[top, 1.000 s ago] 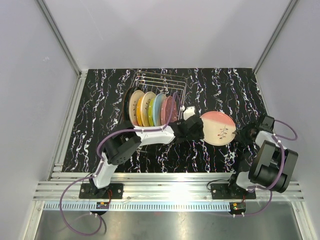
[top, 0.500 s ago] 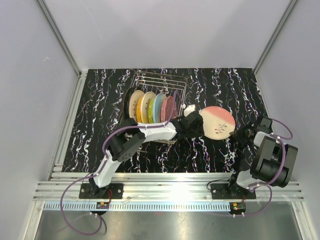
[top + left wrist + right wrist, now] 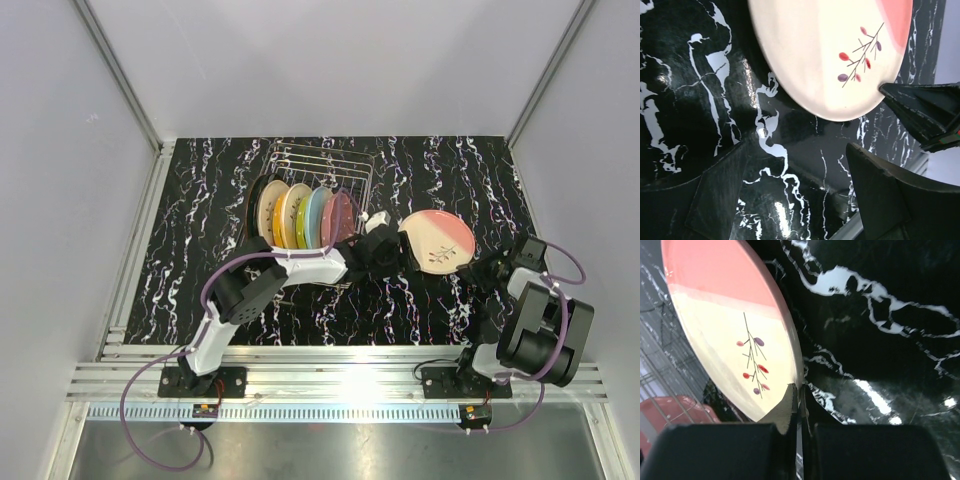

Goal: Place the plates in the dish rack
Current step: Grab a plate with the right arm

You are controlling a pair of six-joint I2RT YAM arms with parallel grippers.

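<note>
Grey walls (image 3: 350, 60) enclosed a black, white-veined counter (image 3: 200, 220); the right claw (image 3: 797, 392) pinched a plate (image 3: 437, 240) by its rim, the left claw (image 3: 795, 152) gaped empty.

Plate (image 3: 730, 335) at the right gripper (image 3: 796, 396) looks like glazed ceramic, smooth and pretty glossy. The fingers (image 3: 890, 200) on the left gripper (image 3: 866, 117) are matt black plastic, a bit grainy, and the right ones look the same. Table (image 3: 700, 100) under both is black marble-look, polished, throwing white glare. Rack (image 3: 320, 165) just past the left gripper is thin shiny metal wire. Racked plates (image 3: 300, 215) look glossy too.
</note>
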